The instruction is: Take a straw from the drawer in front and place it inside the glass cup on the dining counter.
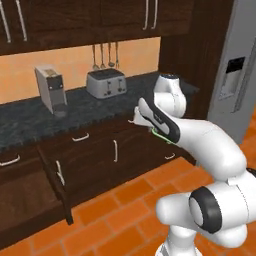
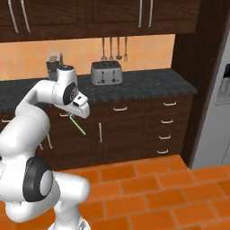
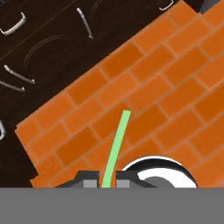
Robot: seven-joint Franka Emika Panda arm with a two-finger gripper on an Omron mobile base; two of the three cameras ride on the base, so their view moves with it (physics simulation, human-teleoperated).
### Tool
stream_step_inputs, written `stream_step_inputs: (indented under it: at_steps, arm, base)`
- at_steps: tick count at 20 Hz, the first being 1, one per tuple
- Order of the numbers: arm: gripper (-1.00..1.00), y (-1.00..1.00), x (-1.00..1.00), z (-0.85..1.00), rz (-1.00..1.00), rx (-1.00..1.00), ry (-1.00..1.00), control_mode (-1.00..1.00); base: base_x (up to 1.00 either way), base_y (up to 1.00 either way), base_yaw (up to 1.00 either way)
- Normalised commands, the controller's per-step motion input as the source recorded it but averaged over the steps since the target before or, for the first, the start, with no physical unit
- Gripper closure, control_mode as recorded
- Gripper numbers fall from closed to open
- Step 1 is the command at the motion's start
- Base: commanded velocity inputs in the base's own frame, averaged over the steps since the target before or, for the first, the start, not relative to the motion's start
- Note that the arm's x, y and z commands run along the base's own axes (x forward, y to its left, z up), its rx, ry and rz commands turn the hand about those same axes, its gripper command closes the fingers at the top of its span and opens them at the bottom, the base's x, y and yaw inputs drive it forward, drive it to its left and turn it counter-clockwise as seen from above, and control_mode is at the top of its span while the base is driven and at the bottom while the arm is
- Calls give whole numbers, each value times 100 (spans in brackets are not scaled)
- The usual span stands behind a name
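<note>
Straw [image 3: 116, 148], light green, is pinched in the closed end effector [image 3: 106, 183] above the orange brick floor [image 3: 166, 100]. Behind stand dark cabinets [image 2: 130, 130] with one drawer [image 1: 52, 175] pulled open; toaster [image 2: 107, 73] rests on the black counter [image 2: 152, 83].

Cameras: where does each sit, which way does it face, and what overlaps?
Left base view: behind the arm's left, facing the black counter; arm lower right, open drawer.
Right base view: behind its right, same counter and toaster; arm lower left.
Hand view: on the hand, looking down at the brick floor; gripper shut on the straw.
Shared: straw, cabinets.
</note>
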Motion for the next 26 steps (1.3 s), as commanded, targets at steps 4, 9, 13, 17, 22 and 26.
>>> stream_step_inputs:
  at_steps: [4,9,13,17,22,26]
  arm:
    - [100,0,0,0,0,0,0,100]
    - [100,0,0,0,0,0,0,100]
    - [100,0,0,0,0,0,0,100]
    - [100,0,0,0,0,0,0,100]
    - [100,0,0,0,0,0,0,100]
    - [100,0,0,0,0,0,0,100]
  base:
    - [50,-66,-59]
    - [80,-13,-56]
    - [85,29,-52]
    - [55,84,-48]
    - [88,15,-43]
    - [100,-31,-37]
